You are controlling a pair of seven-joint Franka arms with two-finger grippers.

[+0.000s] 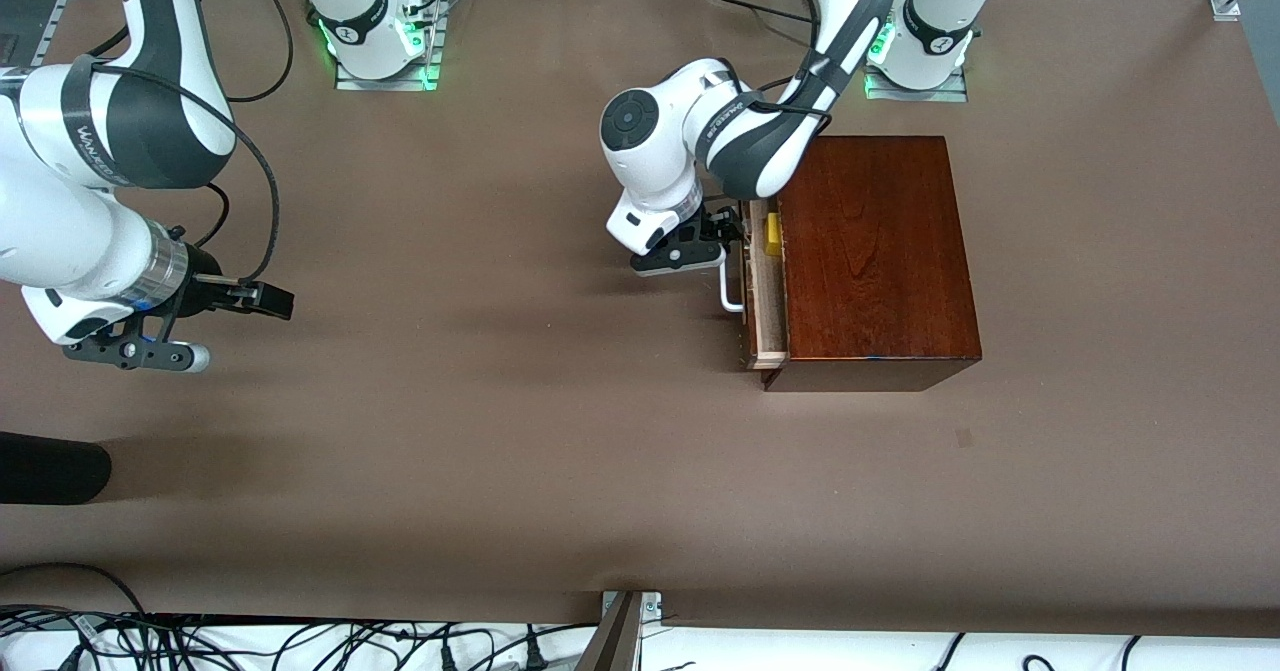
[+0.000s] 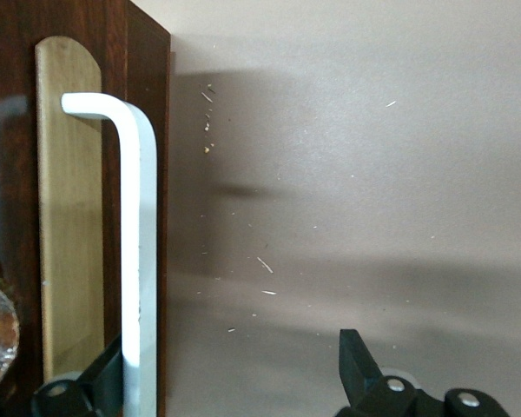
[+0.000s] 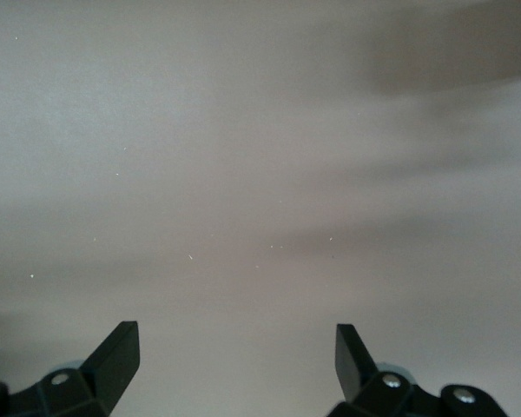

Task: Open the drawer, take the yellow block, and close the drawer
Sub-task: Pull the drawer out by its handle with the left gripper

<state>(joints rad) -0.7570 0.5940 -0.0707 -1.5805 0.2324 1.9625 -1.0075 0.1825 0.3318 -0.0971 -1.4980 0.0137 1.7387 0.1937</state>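
- The table (image 1: 500, 451) carries everything; our right gripper (image 1: 170, 336) waits above bare table toward the right arm's end, well apart from the work, fingers spread and holding nothing, as its wrist view shows.
- The box (image 1: 875, 251) sits toward the left arm's end, its drawer front turned toward the middle of the table, which is why our left arm reaches around and down to meet it from that side.
- The drawer (image 1: 765, 291) is pulled out only a little: a narrow strip of pale tray shows just beside the left gripper (image 1: 722, 236). We judge the opening step is under way, not finished.
- The left gripper is at the handle (image 2: 139, 243), fingers spread wide. In its wrist view one finger (image 2: 104, 382) lies against the bar on the drawer-front side and the other finger (image 2: 356, 365) stands well clear over the table. So we hook the bar rather than pinch it, which suits a straight pull.
- The block (image 1: 773, 234) lies in the exposed strip of tray, just past the gripper, close under the box's edge. We think the gap is too tight for fingers, so the drawer needs more travel first.
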